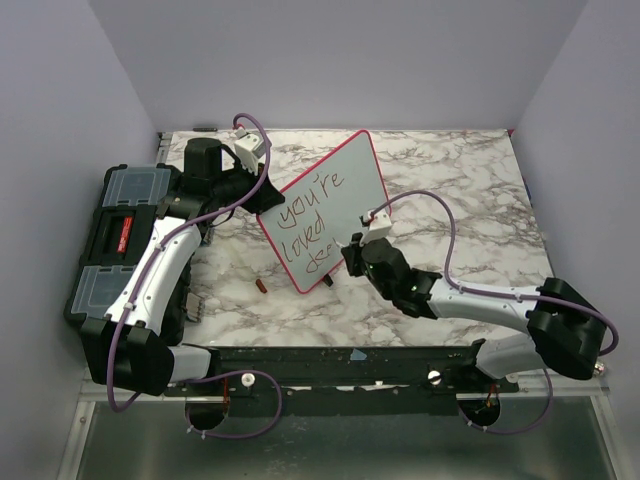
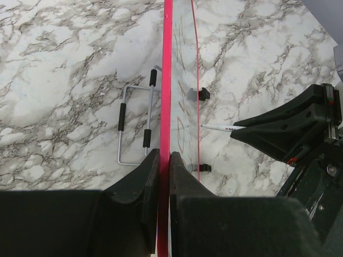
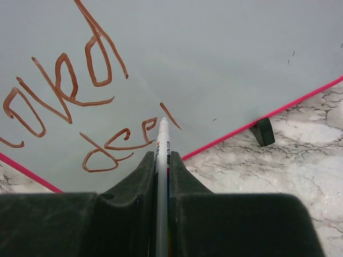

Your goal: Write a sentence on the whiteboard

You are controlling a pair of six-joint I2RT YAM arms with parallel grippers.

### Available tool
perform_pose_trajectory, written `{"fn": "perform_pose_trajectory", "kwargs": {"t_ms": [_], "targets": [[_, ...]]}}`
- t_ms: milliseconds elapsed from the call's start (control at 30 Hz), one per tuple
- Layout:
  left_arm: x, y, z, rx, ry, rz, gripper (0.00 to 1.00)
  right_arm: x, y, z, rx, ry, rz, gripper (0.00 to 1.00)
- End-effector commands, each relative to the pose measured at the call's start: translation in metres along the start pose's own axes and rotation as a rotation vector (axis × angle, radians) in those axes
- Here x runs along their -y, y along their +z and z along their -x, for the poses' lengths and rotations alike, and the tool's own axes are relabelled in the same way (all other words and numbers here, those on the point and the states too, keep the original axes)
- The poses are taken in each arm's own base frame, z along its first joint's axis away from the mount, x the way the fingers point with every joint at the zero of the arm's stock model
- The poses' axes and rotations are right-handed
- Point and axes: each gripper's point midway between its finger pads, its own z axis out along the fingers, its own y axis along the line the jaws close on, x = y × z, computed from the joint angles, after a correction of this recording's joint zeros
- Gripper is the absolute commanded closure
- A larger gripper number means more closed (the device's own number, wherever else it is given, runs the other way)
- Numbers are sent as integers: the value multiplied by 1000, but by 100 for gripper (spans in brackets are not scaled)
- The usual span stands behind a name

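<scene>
The whiteboard point(image 1: 325, 205), grey-white with a thin pink frame, stands tilted on the marble table and carries brown writing "you're loved" plus a started third line. My left gripper point(image 1: 262, 195) is shut on the board's left edge; in the left wrist view the jaws point(image 2: 165, 158) pinch the pink frame point(image 2: 167, 80) edge-on. My right gripper point(image 1: 352, 250) is shut on a white marker point(image 3: 163, 139), its tip a little off the board face point(image 3: 214, 59) just right of the last letters near the lower edge. The marker point(image 2: 217, 127) also shows in the left wrist view.
A black toolbox point(image 1: 125, 235) with clear lid compartments sits at the left under my left arm. A small brown cap point(image 1: 261, 286) lies on the table in front of the board. A wire stand point(image 2: 136, 126) lies behind the board. A black foot clip point(image 3: 263, 131) is on the board's lower edge.
</scene>
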Motion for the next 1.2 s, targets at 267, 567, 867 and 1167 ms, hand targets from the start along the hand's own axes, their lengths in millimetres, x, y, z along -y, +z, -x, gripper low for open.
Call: {"fn": "perform_pose_trajectory", "kwargs": {"t_ms": [267, 567, 867, 1167], "targets": [[0, -3, 2, 0, 58, 18, 100, -9, 11, 18, 53, 22, -1, 99], [0, -3, 2, -2, 56, 15, 100, -7, 16, 19, 58, 15, -30, 99], [0, -3, 2, -1, 55, 14, 100, 4, 18, 22, 70, 5, -92, 99], [1, -3, 3, 2, 58, 14, 100, 15, 19, 10, 31, 0, -134, 99]]}}
